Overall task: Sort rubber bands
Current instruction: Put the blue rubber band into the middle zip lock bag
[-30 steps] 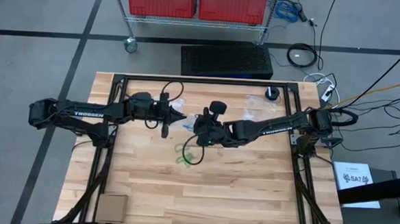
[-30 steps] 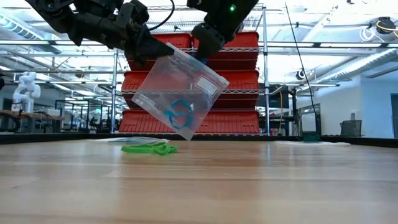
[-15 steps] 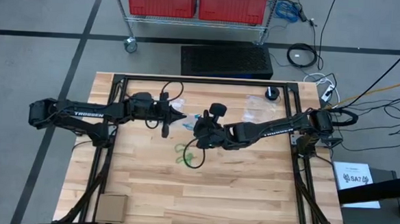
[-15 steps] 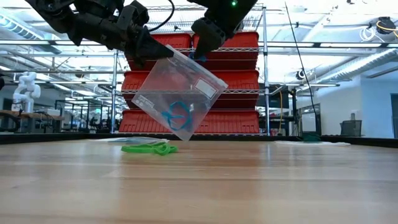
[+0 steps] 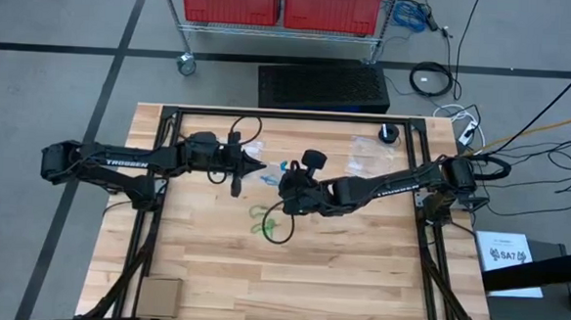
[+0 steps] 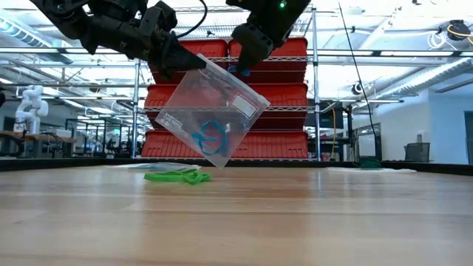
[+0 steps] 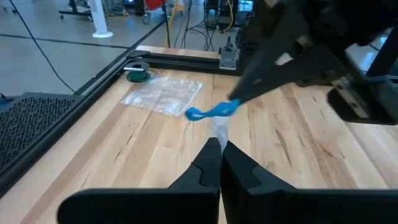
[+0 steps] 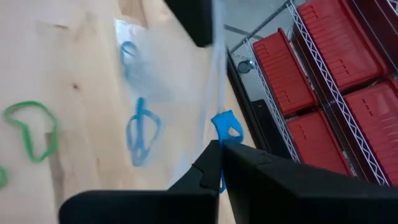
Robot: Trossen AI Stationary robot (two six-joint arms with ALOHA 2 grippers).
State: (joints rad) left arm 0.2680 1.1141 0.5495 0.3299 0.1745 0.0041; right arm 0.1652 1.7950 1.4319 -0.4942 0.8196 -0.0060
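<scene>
The left end effector holds one clear bag above the desk, the right one a blue band at its mouth.

High view: left end effector (image 5: 256, 168) and right end effector (image 5: 286, 180) meet near the desk's (image 5: 357, 281) centre, with green rubber bands (image 5: 263, 220) lying at 6 o'clock of them. Low view: the clear bag (image 6: 211, 111) hangs tilted, blue rubber bands (image 6: 212, 136) inside; the green ones rest on the wood at its 7 o'clock. Left wrist view: left fingers (image 7: 210, 163) pinched closed on the bag's edge, a blue band (image 7: 211, 111) just beyond; another empty bag (image 7: 163, 94) at 11 o'clock. Right wrist view: right fingers (image 8: 214, 163) closed on that blue band.
</scene>
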